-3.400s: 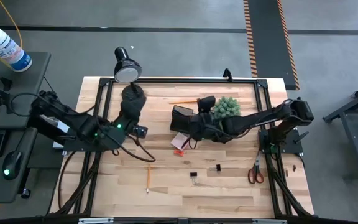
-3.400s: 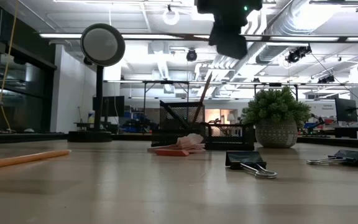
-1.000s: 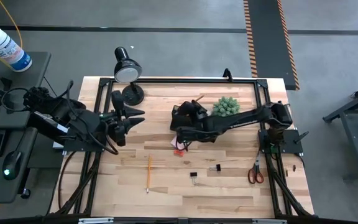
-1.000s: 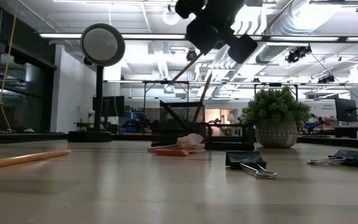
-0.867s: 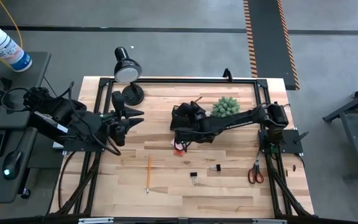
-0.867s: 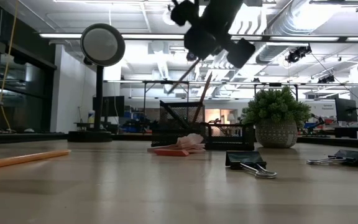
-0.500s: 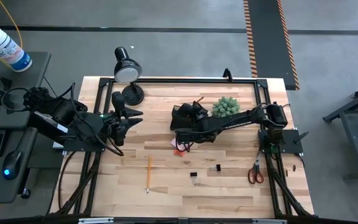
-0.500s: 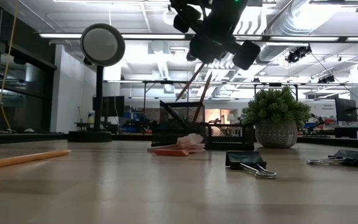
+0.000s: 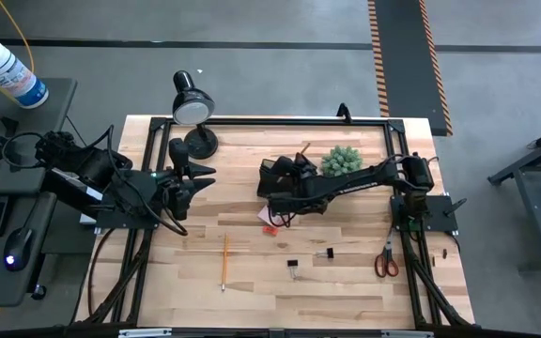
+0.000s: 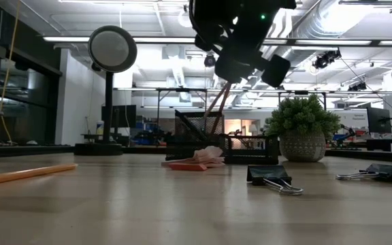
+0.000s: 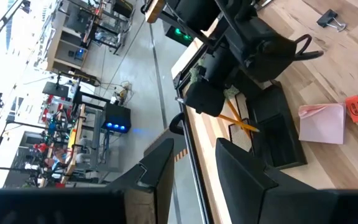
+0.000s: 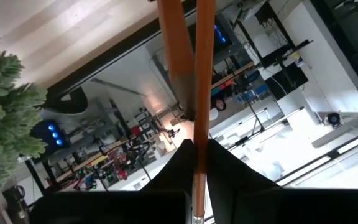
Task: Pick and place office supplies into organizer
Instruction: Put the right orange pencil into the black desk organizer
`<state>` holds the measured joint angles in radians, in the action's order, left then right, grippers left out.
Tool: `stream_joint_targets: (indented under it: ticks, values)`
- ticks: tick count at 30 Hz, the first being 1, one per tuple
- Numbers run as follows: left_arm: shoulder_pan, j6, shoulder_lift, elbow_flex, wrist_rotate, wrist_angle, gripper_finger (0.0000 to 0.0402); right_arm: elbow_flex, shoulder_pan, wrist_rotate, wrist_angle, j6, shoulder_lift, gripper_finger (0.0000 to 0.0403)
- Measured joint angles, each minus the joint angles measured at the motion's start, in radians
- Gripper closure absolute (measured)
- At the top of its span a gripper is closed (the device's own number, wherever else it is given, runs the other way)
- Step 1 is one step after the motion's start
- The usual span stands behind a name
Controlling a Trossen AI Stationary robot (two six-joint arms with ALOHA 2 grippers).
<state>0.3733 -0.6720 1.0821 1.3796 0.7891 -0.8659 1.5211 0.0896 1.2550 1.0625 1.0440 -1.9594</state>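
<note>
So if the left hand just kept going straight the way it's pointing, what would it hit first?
Probably the organizer, with the right hand above it holding a pencil. The left hand points across bare table toward them, though depth is hard to judge.

Plant (image 9: 342,161) crowds the organizer (image 9: 272,175); bare table (image 9: 233,305) in front.

1. Black desk lamp (image 9: 193,105): upper left corner of the wooden counter (image 9: 252,282), round head over the counter's far edge, base on the surface.
2. Green spiky plant ball (image 9: 342,161): upper centre-right of the counter; the low view shows it in a pale pot (image 10: 303,145).
3. White spray bottle (image 9: 6,71): upper left of the frame, on a dark side desk off the counter.
4. Computer mouse (image 9: 19,247): far left edge, lit indicator.
5. Orange-black striped floor tape (image 9: 379,47): top, right of centre.
</note>
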Motion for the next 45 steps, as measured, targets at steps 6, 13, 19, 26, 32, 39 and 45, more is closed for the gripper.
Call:
stream_joint_targets:
  ticks: [6, 13, 19, 26, 32, 39, 45]
  values:
    - [0.0, 0.0, 0.0, 0.0, 0.0, 0.0, 0.0296, 0.0, -0.025, 0.003, -0.043, 0.008, 0.0, 0.0388]
    - [0.0, 0.0, 0.0, 0.0, 0.0, 0.0, 0.0296, 0.0, -0.055, -0.021, -0.086, 0.038, 0.0, 0.0388]
    - [0.0, 0.0, 0.0, 0.0, 0.0, 0.0, 0.0296, 0.0, -0.057, -0.064, -0.128, 0.082, 0.0, 0.0379]
    - [0.0, 0.0, 0.0, 0.0, 0.0, 0.0, 0.0296, 0.0, -0.057, -0.072, -0.129, 0.082, 0.0, 0.0375]
    - [0.0, 0.0, 0.0, 0.0, 0.0, 0.0, 0.0296, 0.0, -0.057, -0.07, -0.129, 0.075, 0.0, 0.0374]
    - [0.0, 0.0, 0.0, 0.0, 0.0, -0.001, 0.0296, 0.0, -0.057, -0.069, -0.129, 0.07, 0.0, 0.0373]
    - [0.0, 0.0, 0.0, 0.0, 0.0, -0.001, 0.0295, 0.0, -0.057, -0.048, -0.129, 0.057, 0.0, 0.0372]
